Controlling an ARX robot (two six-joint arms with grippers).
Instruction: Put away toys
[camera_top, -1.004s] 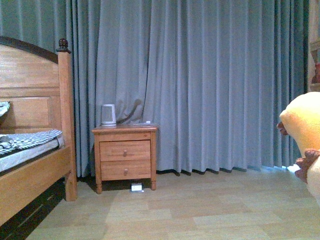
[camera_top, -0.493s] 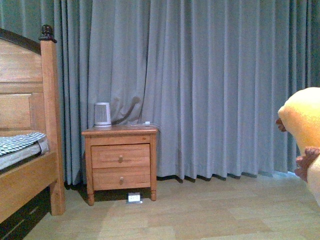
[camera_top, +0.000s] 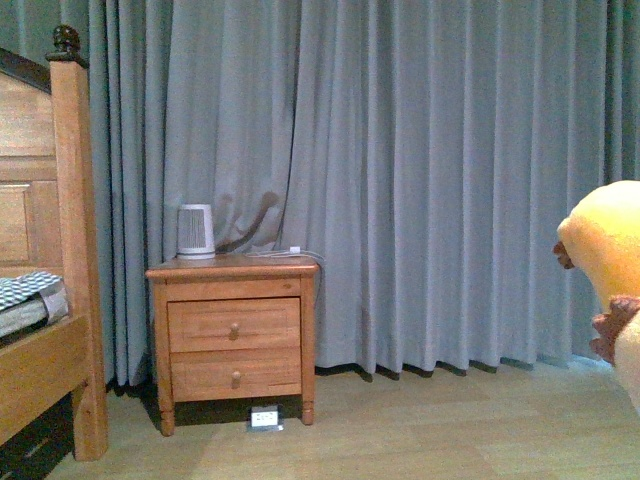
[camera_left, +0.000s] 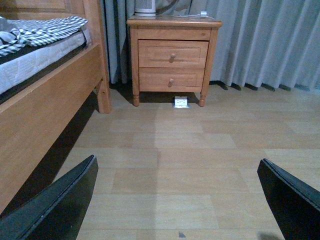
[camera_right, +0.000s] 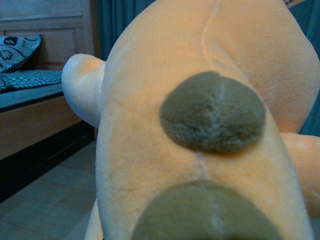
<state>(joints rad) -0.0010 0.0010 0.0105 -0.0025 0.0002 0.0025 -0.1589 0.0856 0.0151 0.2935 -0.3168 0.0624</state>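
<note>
A two-drawer wooden nightstand (camera_top: 233, 335) stands against grey-blue curtains (camera_top: 430, 180), beside a wooden bed (camera_top: 70, 250). A small white appliance (camera_top: 195, 231) sits on it.

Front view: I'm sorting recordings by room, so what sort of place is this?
Most likely a bedroom: a wooden bed with checked bedding stands at the left, a two-drawer wooden nightstand is beside it, and floor-length grey-blue curtains hang behind.

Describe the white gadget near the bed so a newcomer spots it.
Beside the bed, against the grey curtain, stands a wooden nightstand. The white appliance stands upright on its top, left side, unlike the low white box on the floor beneath.
</note>
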